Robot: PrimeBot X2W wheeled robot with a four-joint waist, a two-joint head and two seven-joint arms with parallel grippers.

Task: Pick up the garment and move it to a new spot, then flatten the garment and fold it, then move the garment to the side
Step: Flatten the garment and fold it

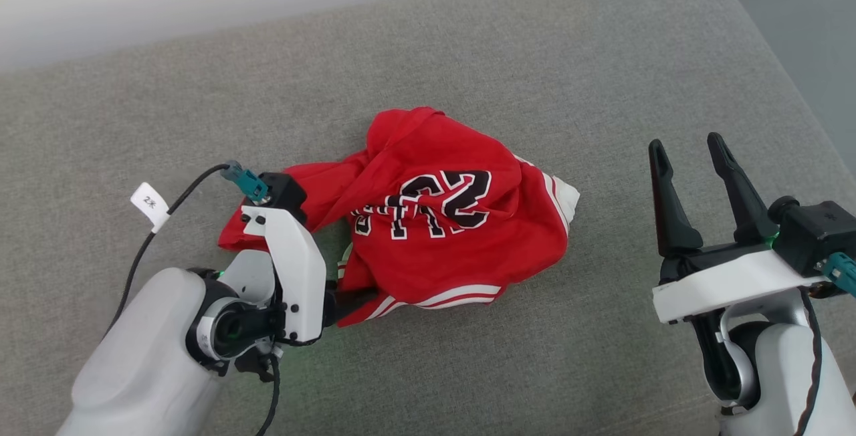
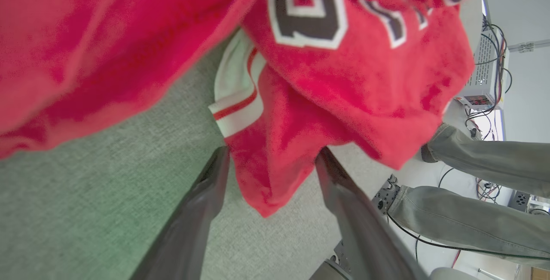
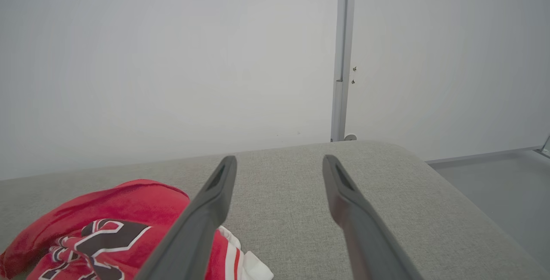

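Head view: crumpled red thin-fabric basketball jersey (image 1: 441, 222), black 23, lying mid grey woven cushion (image 1: 468, 41).
Left gripper (image 2: 273, 153) spread wide around a red fold, nothing pinched yet; right gripper (image 1: 687, 145) wide, empty, well apart. Best push deeper before closing, so thin fabric won't slip.

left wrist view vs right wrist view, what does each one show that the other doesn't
Left wrist view: a person's legs in grey trousers, a cabled equipment box, and a fold of the red thin-fabric jersey with black white-outlined lettering between the fingers of the open left gripper. Right wrist view: a pale wall, a vertical metal strip, and the open right gripper over the grey woven cushion. Both: the jersey lying on that cushion.
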